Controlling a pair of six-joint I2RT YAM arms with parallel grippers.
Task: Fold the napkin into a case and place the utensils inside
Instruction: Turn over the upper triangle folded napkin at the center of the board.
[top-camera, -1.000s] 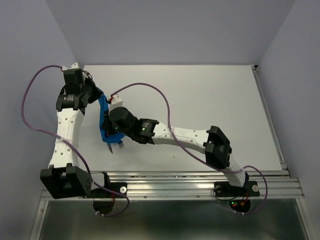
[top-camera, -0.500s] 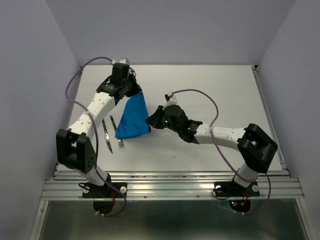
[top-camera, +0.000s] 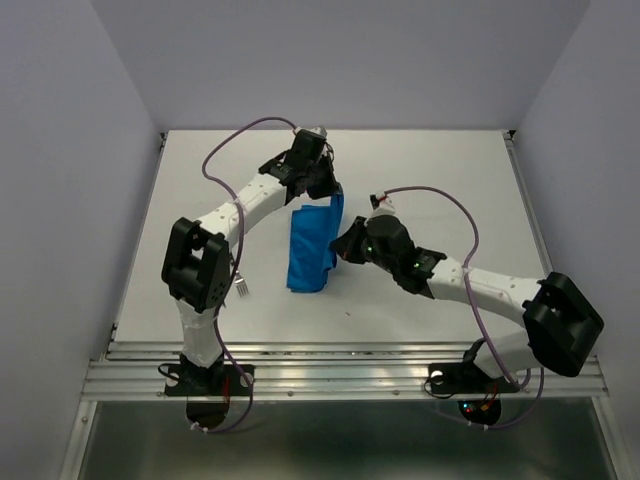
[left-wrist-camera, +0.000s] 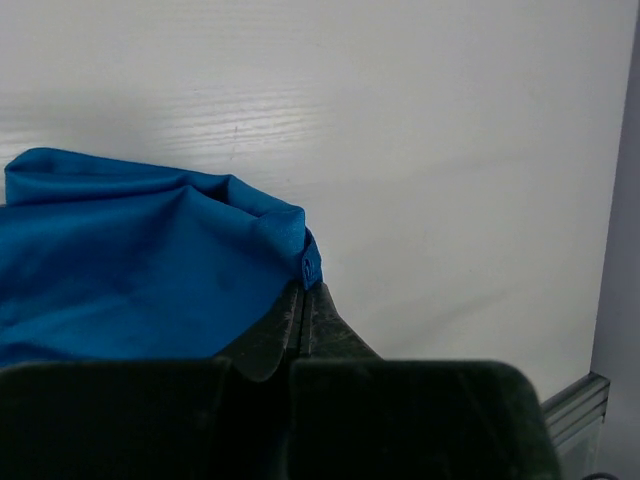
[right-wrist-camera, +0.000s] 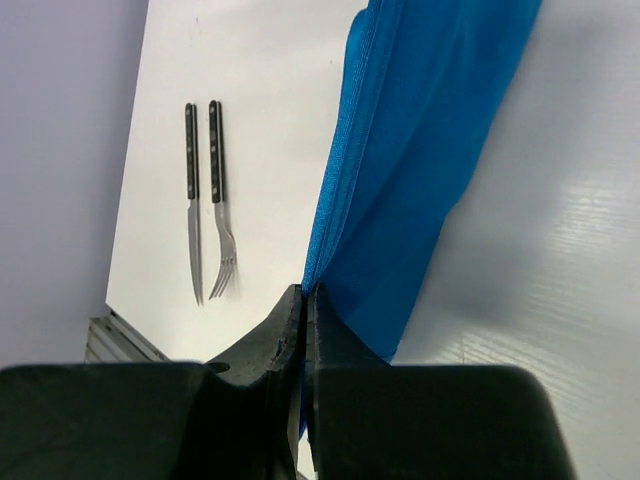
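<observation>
The bright blue napkin (top-camera: 311, 252) hangs and lies as a narrow folded strip at the table's middle left. My left gripper (top-camera: 329, 190) is shut on its far top corner; in the left wrist view the cloth (left-wrist-camera: 130, 250) bunches at the closed tips (left-wrist-camera: 305, 290). My right gripper (top-camera: 343, 246) is shut on the strip's right edge, with folded layers (right-wrist-camera: 420, 150) running up from its tips (right-wrist-camera: 305, 292). The utensils lie side by side left of the napkin: knife (right-wrist-camera: 192, 200) and fork (right-wrist-camera: 220, 205). From above, only the fork's tines (top-camera: 243, 289) show past the left arm.
The white table (top-camera: 450, 180) extends right and back of the napkin. The left arm's elbow (top-camera: 198, 262) stands over the utensils. Lilac walls close the left, back and right. A metal rail (top-camera: 340, 365) runs along the near edge.
Both grippers have carried the napkin rightward, away from the utensils. The cloth has gone from a wide triangle to a narrow folded strip.
</observation>
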